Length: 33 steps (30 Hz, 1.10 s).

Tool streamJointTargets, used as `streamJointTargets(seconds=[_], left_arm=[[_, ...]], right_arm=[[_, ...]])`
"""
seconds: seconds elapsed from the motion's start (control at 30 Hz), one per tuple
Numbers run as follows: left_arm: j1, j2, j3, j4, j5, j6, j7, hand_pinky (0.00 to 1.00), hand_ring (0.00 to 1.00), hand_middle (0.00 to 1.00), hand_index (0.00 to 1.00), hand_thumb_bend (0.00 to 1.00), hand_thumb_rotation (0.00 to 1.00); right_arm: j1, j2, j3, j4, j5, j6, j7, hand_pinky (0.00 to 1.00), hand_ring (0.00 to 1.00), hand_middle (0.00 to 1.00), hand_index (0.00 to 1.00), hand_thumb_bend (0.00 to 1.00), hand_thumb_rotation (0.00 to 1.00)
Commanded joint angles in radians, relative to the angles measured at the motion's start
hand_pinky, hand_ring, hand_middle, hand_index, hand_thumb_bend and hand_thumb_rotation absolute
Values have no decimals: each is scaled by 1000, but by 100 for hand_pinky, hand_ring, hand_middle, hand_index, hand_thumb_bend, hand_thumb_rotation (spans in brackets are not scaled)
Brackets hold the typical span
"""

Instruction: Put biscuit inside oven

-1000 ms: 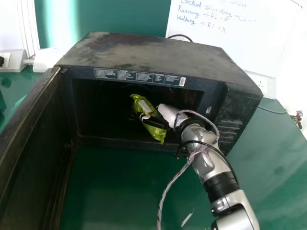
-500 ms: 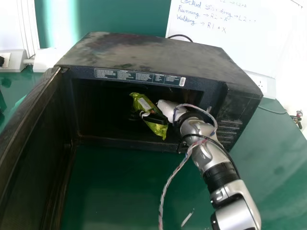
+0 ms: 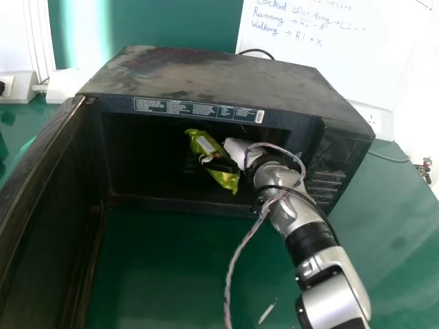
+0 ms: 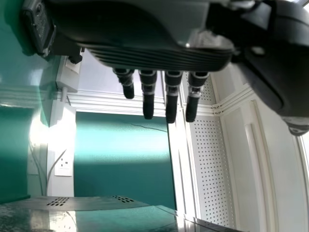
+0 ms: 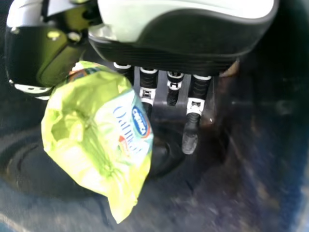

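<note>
Most of it's done imo: my right fingers (image 5: 197, 116) are part-curled, pinching the biscuit packet (image 5: 96, 135) with the thumb, and it's inside the oven (image 3: 226, 72). Just gotta set it down, let go, back out. Left fingers (image 4: 171, 96) are straight, empty.

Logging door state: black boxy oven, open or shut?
Open: its dark hinged door stands swung out at head view's left, baring the cavity.

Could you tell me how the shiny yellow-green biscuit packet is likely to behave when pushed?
The shiny yellow-green biscuit packet would probably crumple at its loose, creased end. Its glossy film may slip against smooth fingers. Being long and flattish, it seems likelier to slide than roll.
</note>
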<state>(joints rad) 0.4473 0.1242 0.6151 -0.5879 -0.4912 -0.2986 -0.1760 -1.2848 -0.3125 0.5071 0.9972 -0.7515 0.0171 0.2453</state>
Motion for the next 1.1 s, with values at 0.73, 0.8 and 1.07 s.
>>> streamJointTargets(seconds=[0.73, 0.8, 1.07], left_arm=[[22, -22, -13, -40, 4, -8, 4, 100, 91, 91, 90, 100, 100], [21, -24, -13, -40, 7, -9, 6, 100, 91, 91, 90, 100, 100], [23, -28, -12, -46, 9, -6, 12, 99, 90, 91, 90, 100, 100]], right_arm=[[-55, 95, -11, 160, 52, 3, -141, 47, 63, 63, 48, 53, 15], [-53, 99, -14, 163, 59, 6, -144, 48, 63, 64, 48, 53, 15], [-51, 111, -15, 177, 74, 3, -164, 46, 61, 61, 48, 53, 14]])
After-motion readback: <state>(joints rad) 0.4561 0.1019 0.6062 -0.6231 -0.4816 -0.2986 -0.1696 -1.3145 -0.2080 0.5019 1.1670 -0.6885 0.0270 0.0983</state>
